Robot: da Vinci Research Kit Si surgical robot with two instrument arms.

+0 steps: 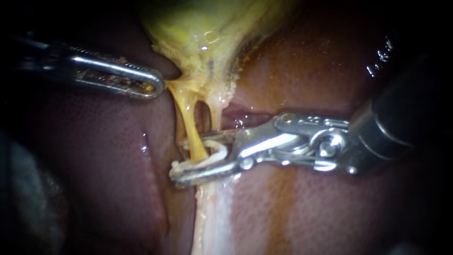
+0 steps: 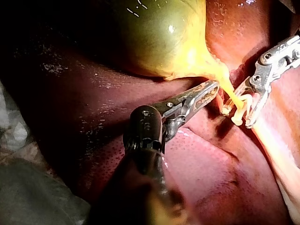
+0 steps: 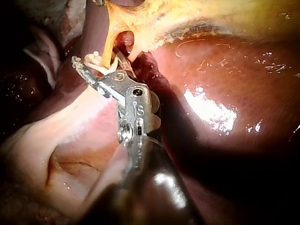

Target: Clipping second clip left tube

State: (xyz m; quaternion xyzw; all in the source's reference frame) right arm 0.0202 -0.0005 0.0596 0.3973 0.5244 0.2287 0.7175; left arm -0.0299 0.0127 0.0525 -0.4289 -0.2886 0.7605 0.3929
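Observation:
The yellow-green gallbladder (image 1: 207, 28) narrows into two tubes. The thicker yellow left tube (image 1: 188, 118) runs down between the jaws of my right instrument (image 1: 193, 158), which comes in from the right. These jaws hold a white clip (image 1: 210, 156) that straddles the left tube low down. The thin pale right tube (image 1: 217, 115) passes just behind the upper jaw. The same grip shows in the right wrist view at the right instrument (image 3: 98, 64). My left instrument (image 1: 153, 87) lies with its jaws together, tip beside the gallbladder's neck, holding the edge of its tissue. It also appears as the left instrument (image 2: 208, 90).
Dark red liver (image 1: 94, 165) surrounds the site on both sides. A pale band of tissue (image 1: 212, 217) runs down from below the clip. Grey-white cloth (image 2: 18, 140) lies beside the left instrument's shaft.

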